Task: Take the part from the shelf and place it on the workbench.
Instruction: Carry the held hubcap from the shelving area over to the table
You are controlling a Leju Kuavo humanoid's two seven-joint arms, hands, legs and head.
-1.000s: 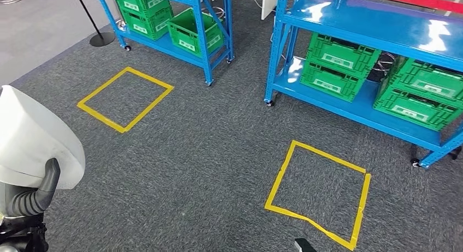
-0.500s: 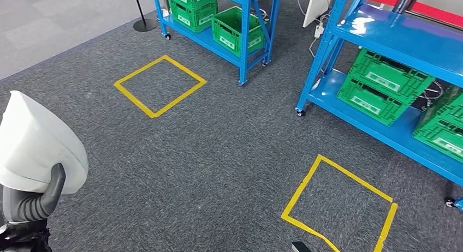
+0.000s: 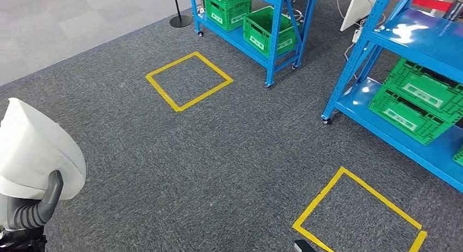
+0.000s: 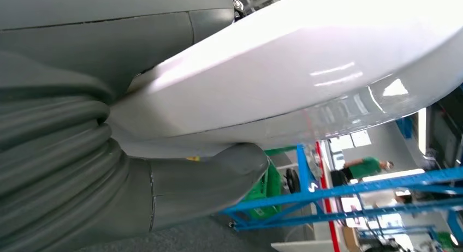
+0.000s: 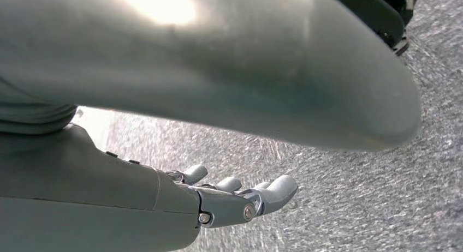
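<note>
part: smooth white curved shell part [image 3: 38, 148] gripped by left hand [image 3: 33, 205], off the blue steel shelf [image 3: 382, 55].
right hand [image 5: 240, 200]: released, empty.
remaining: workbench placement.

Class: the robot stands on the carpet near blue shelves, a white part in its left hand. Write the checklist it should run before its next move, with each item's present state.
1. Left hand holds the part: ok.
2. Grip secure: cannot tell, the part hides the fingers.
3. Right hand free, fingers apart: ok.
4. Part apart from the nearest shelf: ok.
5. Workbench located: cannot tell.
</note>
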